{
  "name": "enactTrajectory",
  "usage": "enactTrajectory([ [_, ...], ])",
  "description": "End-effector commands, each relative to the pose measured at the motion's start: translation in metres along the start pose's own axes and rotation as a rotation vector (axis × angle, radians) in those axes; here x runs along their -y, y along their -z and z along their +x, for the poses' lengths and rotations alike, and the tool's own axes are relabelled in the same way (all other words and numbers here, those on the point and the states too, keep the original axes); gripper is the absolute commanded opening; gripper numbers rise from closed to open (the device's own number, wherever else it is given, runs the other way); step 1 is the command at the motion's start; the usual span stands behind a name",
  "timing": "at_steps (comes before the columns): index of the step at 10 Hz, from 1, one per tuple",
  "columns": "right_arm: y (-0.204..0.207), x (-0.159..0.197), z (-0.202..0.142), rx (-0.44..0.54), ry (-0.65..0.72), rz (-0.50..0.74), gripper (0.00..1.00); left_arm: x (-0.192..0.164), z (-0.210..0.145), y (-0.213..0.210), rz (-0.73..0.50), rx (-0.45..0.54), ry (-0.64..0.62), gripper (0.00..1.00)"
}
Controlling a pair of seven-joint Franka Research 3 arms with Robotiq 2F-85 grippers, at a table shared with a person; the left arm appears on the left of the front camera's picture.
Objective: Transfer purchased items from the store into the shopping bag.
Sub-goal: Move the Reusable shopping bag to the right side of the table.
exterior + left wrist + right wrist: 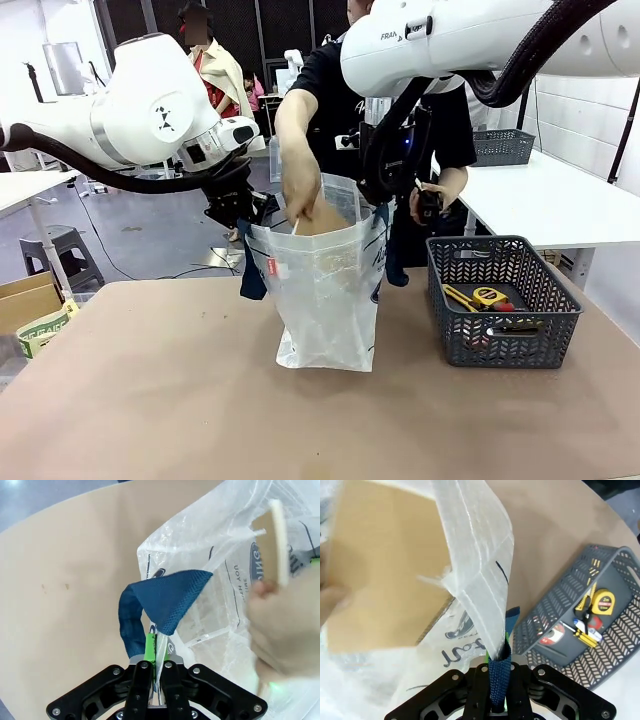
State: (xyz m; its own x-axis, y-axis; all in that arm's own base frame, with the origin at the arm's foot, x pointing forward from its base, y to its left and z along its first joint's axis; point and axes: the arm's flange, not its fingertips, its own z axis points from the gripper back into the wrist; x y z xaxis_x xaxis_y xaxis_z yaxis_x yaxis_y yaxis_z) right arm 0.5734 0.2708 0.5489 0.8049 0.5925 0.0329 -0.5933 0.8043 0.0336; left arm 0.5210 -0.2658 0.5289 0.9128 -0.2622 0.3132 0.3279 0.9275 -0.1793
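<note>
The counter (150, 400) carries the shopping bag (330, 300), which stands upright with its mouth stretched wide between your 2 grippers.

The store, a dark grey mesh basket (505, 300), sits below and to the outer side of your right gripper (497, 655), well apart from the bag.

Between the 2 grippers, the person's hand (300, 190) holds a flat tan packet (385, 565) in the bag's mouth, partly below the rim. Judge this item as going in but not yet let go.

Your left gripper (156, 647) is closed tight on the bag's rim together with 1 navy strap handle (165, 600), which loops up just beyond its fingertips. Your right gripper is closed on the other strap handle (500, 680), with the bag wall rising straight ahead of it. Both grips look sound, and your share of the work, keeping the mouth open, is in place.

Left in the basket you can see at least 3 small things: a yellow tape measure (603, 601), a yellow-handled tool (586, 632) and a red-and-white pack (552, 636).

Whether anything already lies at the bottom of the bag, you cannot tell through its cloudy wall. By this showing the transfer is under way, with several items yet to move.
</note>
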Motion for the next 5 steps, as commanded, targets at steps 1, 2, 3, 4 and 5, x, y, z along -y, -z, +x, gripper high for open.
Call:
enactTrajectory([
  [1, 0.0054, 0.0003, -0.0038, 0.019, 0.015, 0.027, 0.0, -0.0055, -0.006, 0.0007, -0.023, 0.003, -0.02, 0.0],
  [2, 0.0062, 0.0002, -0.0037, 0.018, 0.014, 0.033, 0.0, -0.0054, -0.0049, 0.0008, -0.03, -0.002, -0.014, 0.0],
  [3, 0.0069, 0.0003, -0.0033, 0.017, 0.013, 0.035, 0.0, -0.0051, -0.0042, 0.0017, -0.027, -0.007, -0.009, 0.0],
  [4, 0.0074, 0.0005, -0.0028, 0.017, 0.013, 0.036, 0.0, -0.0051, -0.0035, 0.0023, -0.027, -0.013, -0.007, 0.0],
  [5, 0.0079, 0.0008, -0.0023, 0.018, -0.003, 0.042, 0.0, -0.0048, -0.0028, 0.0039, -0.007, -0.025, -0.005, 0.0],
])
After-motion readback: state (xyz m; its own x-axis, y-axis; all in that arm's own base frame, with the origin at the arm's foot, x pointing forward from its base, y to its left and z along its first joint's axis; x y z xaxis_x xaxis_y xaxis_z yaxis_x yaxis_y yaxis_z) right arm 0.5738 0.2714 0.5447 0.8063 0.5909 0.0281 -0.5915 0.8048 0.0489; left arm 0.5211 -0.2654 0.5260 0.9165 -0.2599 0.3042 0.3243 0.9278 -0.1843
